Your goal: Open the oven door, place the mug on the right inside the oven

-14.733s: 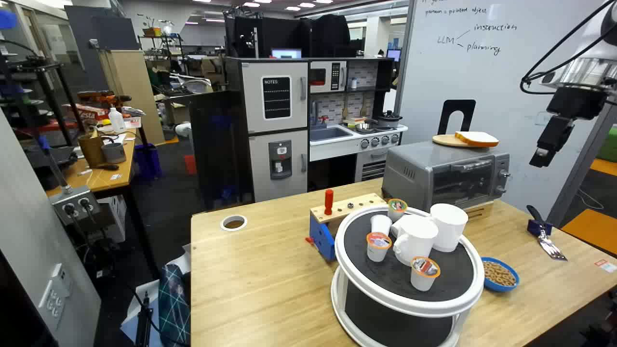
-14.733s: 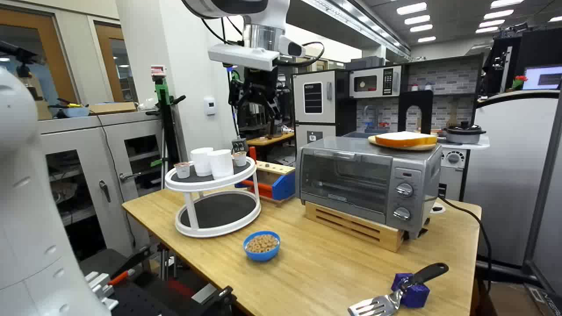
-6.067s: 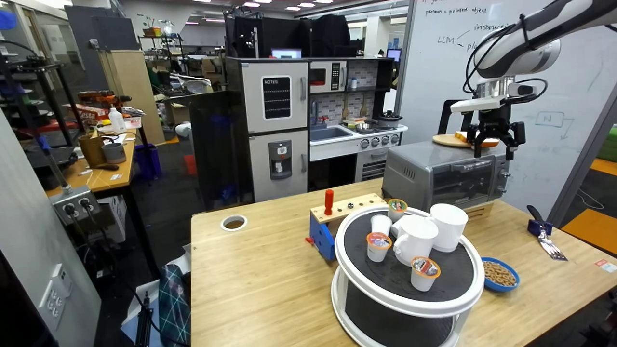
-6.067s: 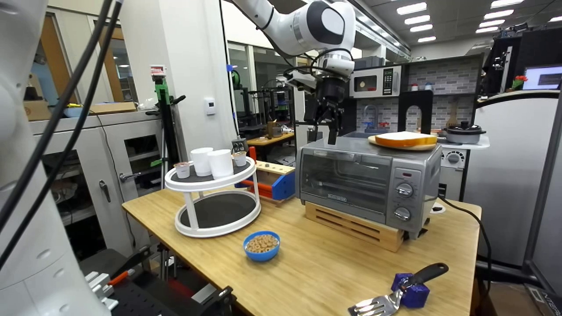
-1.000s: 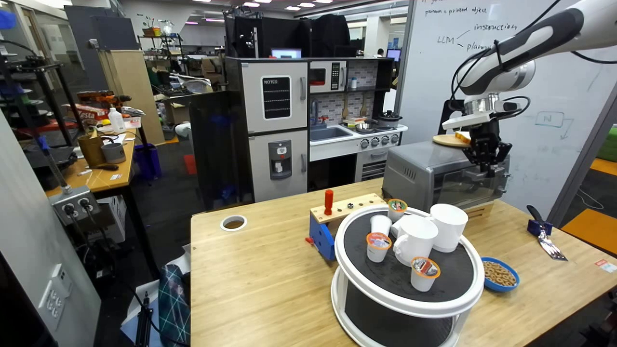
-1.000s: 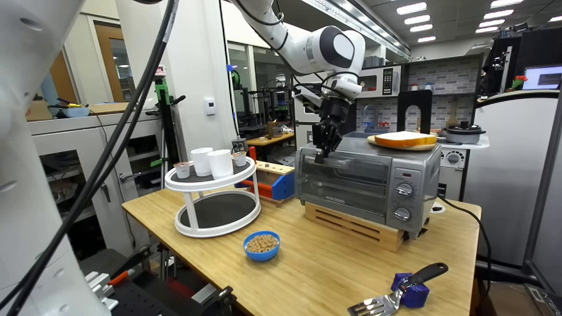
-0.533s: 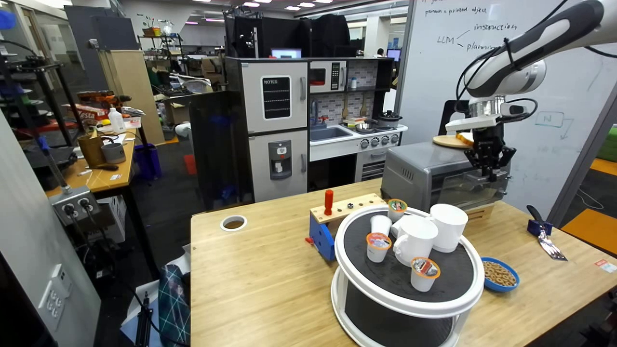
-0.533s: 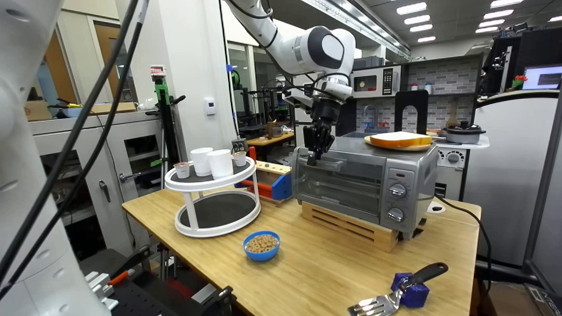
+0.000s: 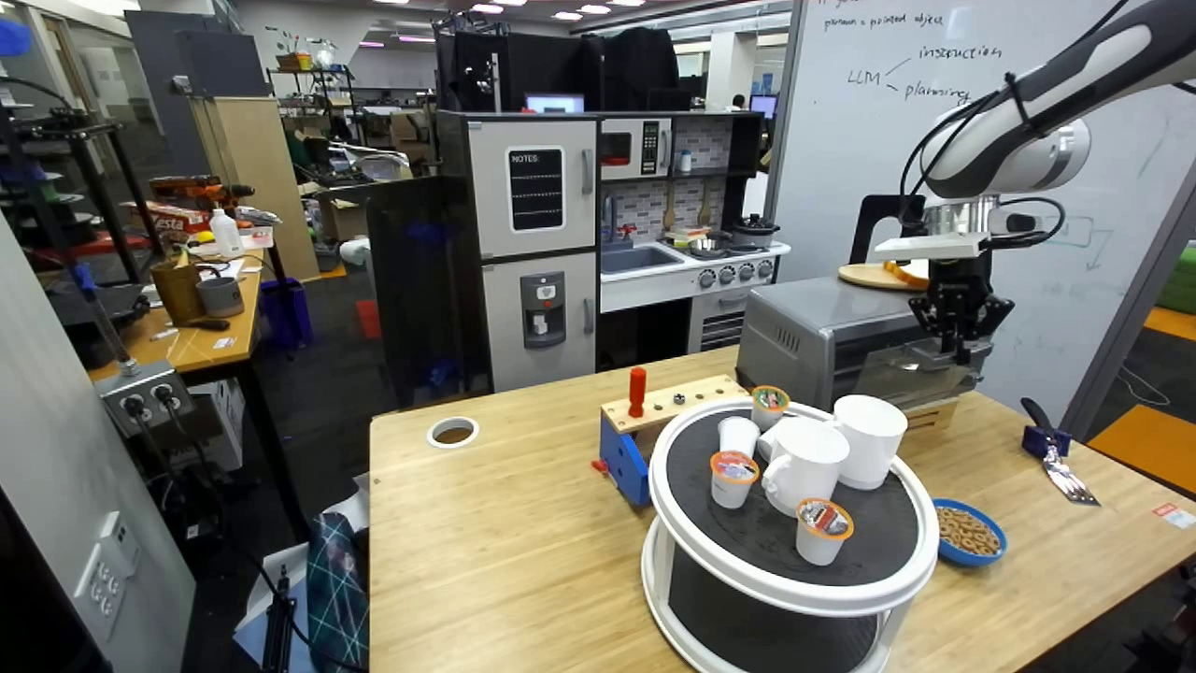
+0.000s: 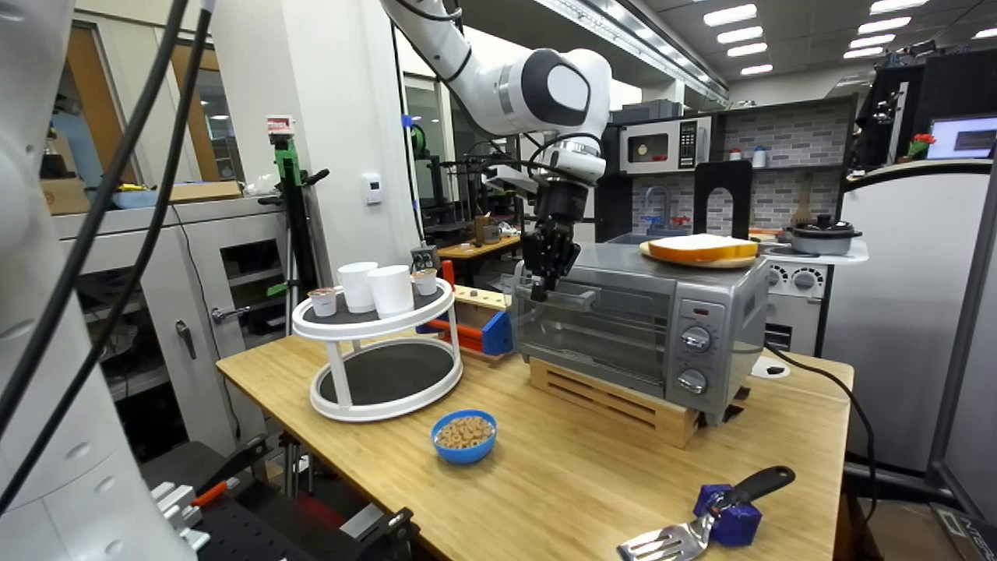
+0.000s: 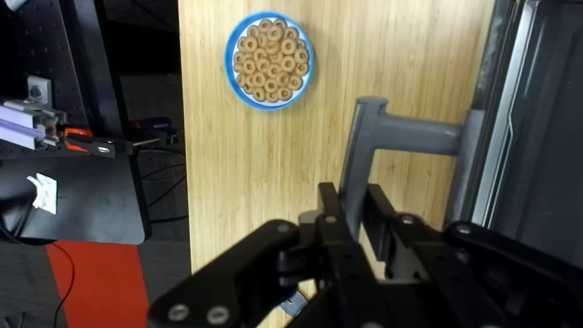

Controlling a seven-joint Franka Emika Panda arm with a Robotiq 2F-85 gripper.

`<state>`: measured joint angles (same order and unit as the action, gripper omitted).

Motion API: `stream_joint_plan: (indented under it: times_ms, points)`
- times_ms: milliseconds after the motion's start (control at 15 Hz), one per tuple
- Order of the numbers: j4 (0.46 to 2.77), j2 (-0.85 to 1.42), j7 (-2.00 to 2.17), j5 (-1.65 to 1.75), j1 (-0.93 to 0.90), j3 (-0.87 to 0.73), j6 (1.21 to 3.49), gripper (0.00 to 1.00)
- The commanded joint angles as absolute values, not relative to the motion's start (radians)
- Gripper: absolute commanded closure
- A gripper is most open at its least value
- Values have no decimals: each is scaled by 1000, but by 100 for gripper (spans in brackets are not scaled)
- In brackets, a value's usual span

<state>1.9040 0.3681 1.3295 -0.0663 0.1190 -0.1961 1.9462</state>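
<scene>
The small silver oven [image 10: 713,351] stands on a wooden riser. Its dark glass oven door [image 10: 596,339] leans out a little at the top, with a narrow gap to the body. My black gripper [image 11: 351,189] is shut on the grey door handle [image 11: 360,152]; one finger [image 11: 329,198] lies on the outer side of the bar, the other between bar and door. In both exterior views the gripper [image 10: 539,294] is at the handle's end. Two white mugs, a right-hand mug [image 9: 870,441] and another mug [image 9: 811,467], stand upright on the two-tier stand's top.
The round white stand [image 9: 794,598] also bears small orange-topped cups [image 9: 822,530]. Between stand and oven sits a blue cereal bowl [image 10: 464,438]. Bread [image 10: 701,248] rests on a board atop the oven. A spatula [image 10: 678,541] leans on a purple block; a toy workbench [image 9: 624,458] stands behind.
Over the last second my gripper has drawn the handle outward and slightly down. The door top has tilted away from the oven, and the oven with its bread has shifted slightly towards the arm.
</scene>
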Motion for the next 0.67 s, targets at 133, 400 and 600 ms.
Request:
stream_joint_plan:
  times_ms: [133,400,600]
  points:
    - [2011,302,1282,-102,119,-181,1976,95]
    - [2049,291,1289,-111,122,-182,2007,95]
    - [2078,281,1293,-125,123,-183,2029,95]
